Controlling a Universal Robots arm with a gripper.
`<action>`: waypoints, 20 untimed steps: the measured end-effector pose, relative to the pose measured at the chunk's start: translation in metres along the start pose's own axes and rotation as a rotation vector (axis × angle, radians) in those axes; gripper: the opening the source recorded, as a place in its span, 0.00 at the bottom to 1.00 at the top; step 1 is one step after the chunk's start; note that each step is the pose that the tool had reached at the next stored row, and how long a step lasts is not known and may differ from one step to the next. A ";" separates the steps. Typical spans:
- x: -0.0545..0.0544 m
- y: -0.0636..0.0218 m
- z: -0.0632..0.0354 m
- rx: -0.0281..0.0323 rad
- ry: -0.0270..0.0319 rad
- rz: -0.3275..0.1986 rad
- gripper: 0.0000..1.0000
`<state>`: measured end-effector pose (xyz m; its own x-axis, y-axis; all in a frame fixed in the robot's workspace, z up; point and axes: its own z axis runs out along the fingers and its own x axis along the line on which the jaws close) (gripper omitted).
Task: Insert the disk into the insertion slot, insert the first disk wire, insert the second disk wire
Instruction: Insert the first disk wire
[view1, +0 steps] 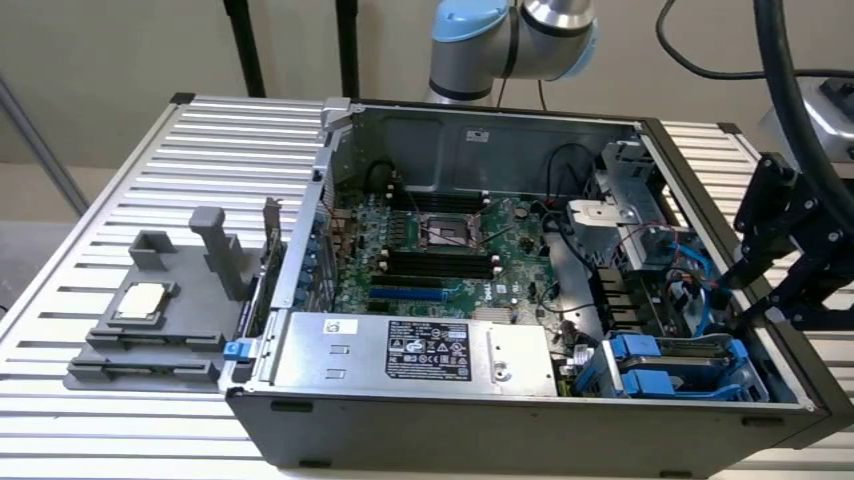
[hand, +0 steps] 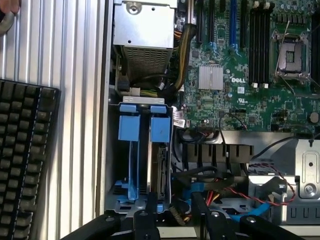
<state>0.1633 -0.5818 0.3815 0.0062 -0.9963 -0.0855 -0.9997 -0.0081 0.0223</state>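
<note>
Tool (hand: 174, 206) open, empty | keyboard (hand: 25, 160) beside case (hand: 106, 100) | loose wires (hand: 270, 192) near disk (hand: 161, 167)

Insertion slot (hand: 142, 155) reachable from above; loose cables (hand: 225, 185) crowd one side, case wall (hand: 106, 150) flanks the other.

Soft, even overhead light, fairly bright. The ribbed worktop (view1: 94, 210) shines pale, and mild glare sits on the silver box (view1: 320, 350). Inside the case (view1: 534, 440) it is dimmer; the slot (hand: 129, 160) lies in deep shadow.
</note>
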 end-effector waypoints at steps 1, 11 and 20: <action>0.000 -0.0001 0.0018 0.0000 -0.0001 0.000 0.40; 0.000 -0.0005 0.0202 0.0000 0.0043 0.000 0.40; -0.011 0.0059 0.0300 -0.0002 0.0065 -0.002 0.49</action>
<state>0.1567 -0.5684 0.3527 0.0079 -0.9968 -0.0790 -0.9997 -0.0097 0.0224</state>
